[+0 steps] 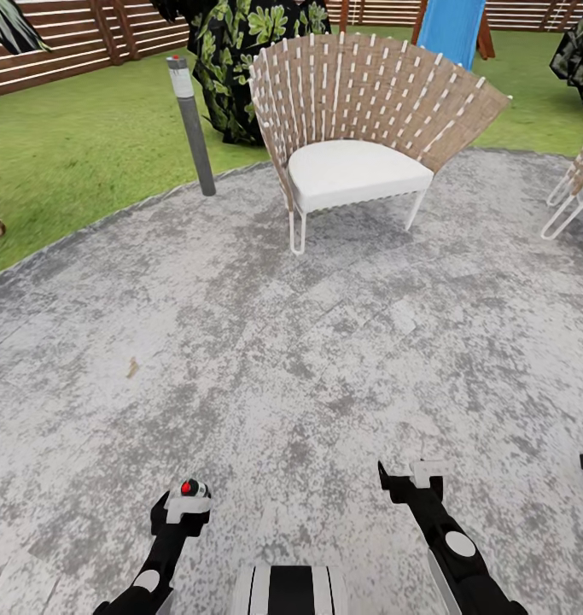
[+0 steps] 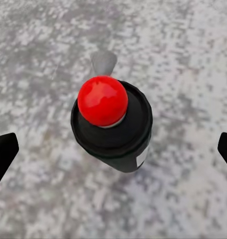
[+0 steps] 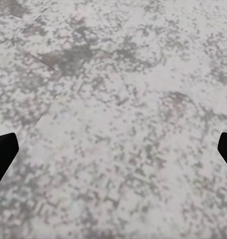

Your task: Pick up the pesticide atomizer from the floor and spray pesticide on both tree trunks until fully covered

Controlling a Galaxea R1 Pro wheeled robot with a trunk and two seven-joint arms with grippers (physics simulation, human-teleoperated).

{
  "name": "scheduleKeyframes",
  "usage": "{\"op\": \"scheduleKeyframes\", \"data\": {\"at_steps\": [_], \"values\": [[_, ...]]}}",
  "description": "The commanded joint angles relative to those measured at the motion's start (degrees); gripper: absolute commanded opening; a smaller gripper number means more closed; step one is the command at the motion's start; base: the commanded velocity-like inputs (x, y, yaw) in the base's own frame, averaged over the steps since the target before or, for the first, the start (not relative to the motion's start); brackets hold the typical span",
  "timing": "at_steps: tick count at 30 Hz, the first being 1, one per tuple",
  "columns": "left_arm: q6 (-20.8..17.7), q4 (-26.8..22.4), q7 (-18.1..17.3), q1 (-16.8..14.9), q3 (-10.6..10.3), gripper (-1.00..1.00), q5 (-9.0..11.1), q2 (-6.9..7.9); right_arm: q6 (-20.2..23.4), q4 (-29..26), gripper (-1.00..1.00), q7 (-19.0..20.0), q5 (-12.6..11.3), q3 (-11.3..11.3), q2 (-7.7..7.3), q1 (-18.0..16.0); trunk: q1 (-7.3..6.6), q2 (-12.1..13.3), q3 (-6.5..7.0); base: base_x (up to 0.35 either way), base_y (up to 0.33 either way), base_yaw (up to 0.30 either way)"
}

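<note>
- Pesticide atomizer [image 2: 113, 129]: a small black bottle with a round red cap [image 2: 102, 99], seen from above in the left wrist view. In the head view it sits at the tip of the left arm, over the grey stone patio [image 1: 325, 342].
- Left fingers [image 2: 3, 149]: the tips stand wide apart at either side, clear of the bottle. I cannot tell whether they actually grip it.
- Right fingers [image 3: 2, 149]: released, nothing between them, patio below.
- Handling, as a judgement: probably light, rigid and smooth-sided, so likely to slip or twist. The best hold is across the black body below the cap, with the nozzle left free.
- Lawn [image 1: 86, 128] lies beyond the patio edge.
</note>
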State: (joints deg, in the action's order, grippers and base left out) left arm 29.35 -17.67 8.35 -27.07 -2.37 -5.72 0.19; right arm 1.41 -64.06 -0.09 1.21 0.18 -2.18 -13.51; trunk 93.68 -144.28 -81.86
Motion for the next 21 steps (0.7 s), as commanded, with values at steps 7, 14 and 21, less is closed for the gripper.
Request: {"op": "scheduleKeyframes", "data": {"at_steps": [7, 14, 21], "values": [[-0.03, 0.06, 0.0, 0.0, 0.06, 1.0, -0.05, -0.07, 0.0, -0.01, 1.0, -0.01, 0.01, 0.0, -0.02, -0.01, 0.0, 0.0, -0.04, 0.0, 0.0, 0.0], [-0.04, 0.09, 0.08, 0.0, 0.08, 1.0, -0.05, -0.04, 0.0, 0.05, 1.0, -0.02, 0.02, 0.0, 0.03, -0.01, 0.0, 0.0, -0.14, 0.066, -0.046, 0.097], [0.13, 0.07, 0.08, 0.0, 0.08, 1.0, -0.06, -0.07, 0.0, 0.0, 1.0, 0.0, 0.02, 0.0, -0.02, 0.03, 0.0, 0.0, -0.18, 0.017, -0.011, 0.045]]}}
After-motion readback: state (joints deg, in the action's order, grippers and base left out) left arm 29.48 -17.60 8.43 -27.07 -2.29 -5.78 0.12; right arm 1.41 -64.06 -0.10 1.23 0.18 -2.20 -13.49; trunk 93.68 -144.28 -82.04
